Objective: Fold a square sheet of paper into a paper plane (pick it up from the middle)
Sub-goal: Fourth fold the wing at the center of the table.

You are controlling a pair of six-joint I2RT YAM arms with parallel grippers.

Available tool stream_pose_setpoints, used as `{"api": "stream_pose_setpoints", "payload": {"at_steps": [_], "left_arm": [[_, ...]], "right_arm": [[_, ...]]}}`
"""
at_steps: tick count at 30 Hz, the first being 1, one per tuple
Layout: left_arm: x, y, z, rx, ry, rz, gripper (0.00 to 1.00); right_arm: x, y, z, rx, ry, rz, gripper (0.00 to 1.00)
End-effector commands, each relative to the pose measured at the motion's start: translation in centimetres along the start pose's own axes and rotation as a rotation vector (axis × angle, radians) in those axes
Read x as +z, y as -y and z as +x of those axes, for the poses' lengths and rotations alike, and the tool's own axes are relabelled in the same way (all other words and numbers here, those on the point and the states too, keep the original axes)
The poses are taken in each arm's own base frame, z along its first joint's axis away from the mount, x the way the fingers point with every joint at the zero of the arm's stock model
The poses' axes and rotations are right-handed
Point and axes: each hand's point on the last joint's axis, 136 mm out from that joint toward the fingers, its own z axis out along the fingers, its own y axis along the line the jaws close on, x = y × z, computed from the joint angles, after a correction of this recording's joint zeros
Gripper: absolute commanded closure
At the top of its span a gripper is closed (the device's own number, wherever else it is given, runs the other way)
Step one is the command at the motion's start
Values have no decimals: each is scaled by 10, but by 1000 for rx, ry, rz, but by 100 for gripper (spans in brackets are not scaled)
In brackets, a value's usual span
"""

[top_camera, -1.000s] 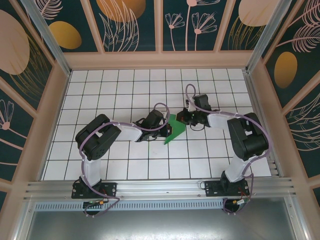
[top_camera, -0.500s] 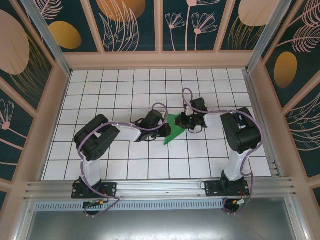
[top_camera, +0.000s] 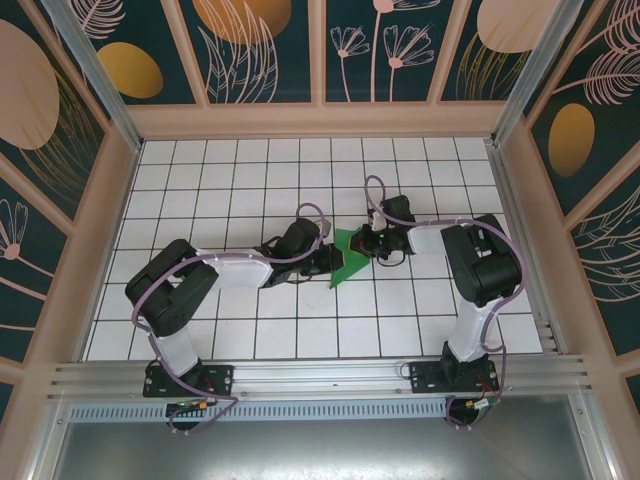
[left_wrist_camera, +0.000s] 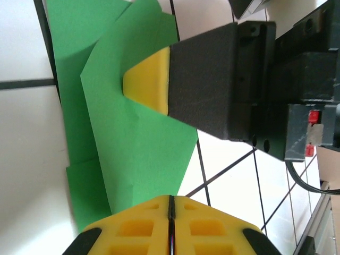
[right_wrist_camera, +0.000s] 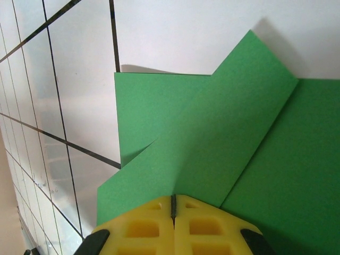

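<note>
The square sheet of paper (top_camera: 349,259) is green, partly folded into a pointed shape, and lies at the table's middle. In the left wrist view the paper (left_wrist_camera: 133,138) shows overlapping flaps. My left gripper (top_camera: 330,262) is almost shut, and its yellow tips (left_wrist_camera: 171,201) hover over the paper's near edge. My right gripper (top_camera: 367,243) is shut, at the paper's far right corner. Its yellow fingertip (left_wrist_camera: 146,79) bears on a flap. In the right wrist view the shut tips (right_wrist_camera: 172,199) sit on a slightly raised flap of the paper (right_wrist_camera: 212,133).
The white grid-tiled table (top_camera: 240,180) stretches all round the paper. Patterned walls (top_camera: 320,50) and a beige frame (top_camera: 110,220) enclose it. A metal rail (top_camera: 320,375) runs along the near edge by the arm bases.
The right gripper came down onto the paper's corner a second ago and has held still since. The left arm has stretched out, lifting its gripper off the paper.
</note>
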Motion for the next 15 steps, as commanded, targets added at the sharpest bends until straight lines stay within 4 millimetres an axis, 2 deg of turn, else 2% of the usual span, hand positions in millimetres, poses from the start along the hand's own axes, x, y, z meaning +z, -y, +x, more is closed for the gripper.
{"api": "stream_pose_setpoints", "payload": {"at_steps": [1,10,15], "left_arm": [[7,6,9,-32,-30,36,87],[13,5,22,-50,-56,-11,83],[17,-8,26,-61,-56,-65,82]], "right_arm": [[11,54,22,66,-56,181,100],[12,56,25,73,-66,188,100],[12,58,26,77,-70,192,100]]}}
